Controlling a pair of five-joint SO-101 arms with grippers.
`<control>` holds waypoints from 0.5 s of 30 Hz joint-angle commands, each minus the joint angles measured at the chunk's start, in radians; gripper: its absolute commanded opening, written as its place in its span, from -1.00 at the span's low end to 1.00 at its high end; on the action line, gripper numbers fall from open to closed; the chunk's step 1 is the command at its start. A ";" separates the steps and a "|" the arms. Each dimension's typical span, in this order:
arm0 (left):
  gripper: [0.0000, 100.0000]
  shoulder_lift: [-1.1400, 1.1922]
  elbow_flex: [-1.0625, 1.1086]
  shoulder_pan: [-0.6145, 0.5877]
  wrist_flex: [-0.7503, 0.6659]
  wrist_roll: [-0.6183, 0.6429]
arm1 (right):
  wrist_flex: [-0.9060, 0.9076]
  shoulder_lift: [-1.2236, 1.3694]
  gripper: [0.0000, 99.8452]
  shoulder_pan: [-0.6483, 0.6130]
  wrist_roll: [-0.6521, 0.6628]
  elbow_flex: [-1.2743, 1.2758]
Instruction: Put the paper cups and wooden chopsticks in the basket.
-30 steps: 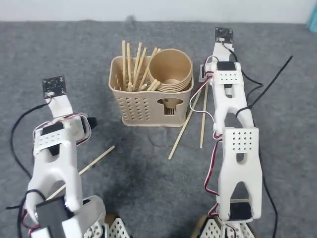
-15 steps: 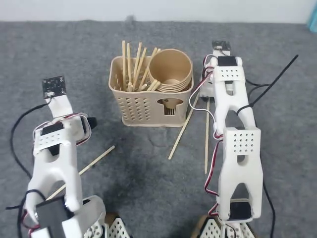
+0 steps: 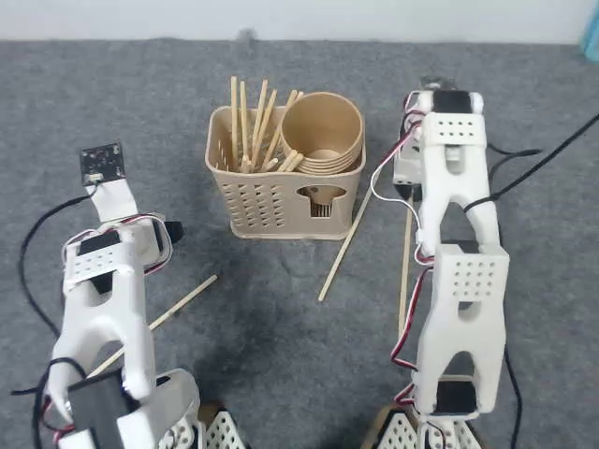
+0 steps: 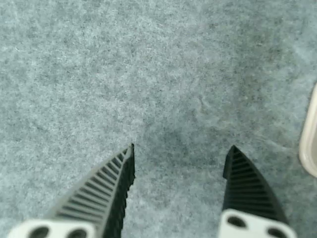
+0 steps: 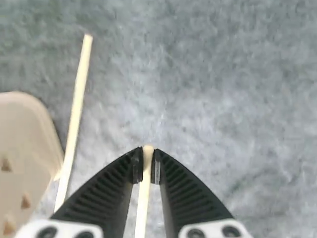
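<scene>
High view: toward the left edge of the table (image 3: 281, 365) the left arm (image 3: 108, 299) is seen, and a first chopstick (image 3: 187, 297) is laid slantwise beside it, its near end hidden under the arm. In the left wrist view the left gripper (image 4: 182, 148) is held over bare grey surface, its fingers spread wide with nothing between them. Near the middle of the far edge the basket (image 3: 271, 201) is stood upright. Bundled chopsticks (image 3: 248, 122) are stuck on end in its left half, and stacked paper cups (image 3: 323, 131) are nested in its right half. A second chopstick (image 3: 342, 254) is laid on the table at the basket's near right corner, its far end just beside the basket wall. Toward the right edge, the right gripper (image 5: 146, 156) is clamped on the tip of a third chopstick (image 3: 404, 281), which is run back alongside the right arm (image 3: 459, 281). Whether that chopstick is lifted off the table cannot be told.
</scene>
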 commanded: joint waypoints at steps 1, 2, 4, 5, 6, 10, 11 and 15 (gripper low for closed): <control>-0.44 -0.012 -0.021 0.005 0.005 -0.012 | 0.033 -0.114 -0.98 0.007 -0.015 0.072; -0.44 -0.012 -0.021 0.005 0.005 -0.014 | 0.027 -0.124 -0.98 0.004 -0.020 0.101; -0.44 -0.012 -0.021 0.005 0.003 -0.014 | 0.030 -0.143 -0.98 -0.001 -0.020 0.138; -0.44 -0.012 -0.021 0.005 0.003 -0.014 | 0.031 -0.160 -0.98 -0.002 -0.020 0.153; -0.44 -0.012 -0.021 0.005 0.003 -0.014 | 0.033 -0.185 -0.98 -0.002 -0.020 0.173; -0.44 -0.012 -0.021 0.003 0.003 -0.014 | 0.022 -0.323 -0.98 0.008 -0.035 0.299; -0.44 -0.012 -0.021 0.003 0.003 -0.014 | 0.005 -0.369 -0.98 0.008 -0.041 0.350; -0.44 -0.012 -0.021 0.003 0.003 -0.014 | -0.179 -0.578 -0.98 -0.007 -0.051 0.654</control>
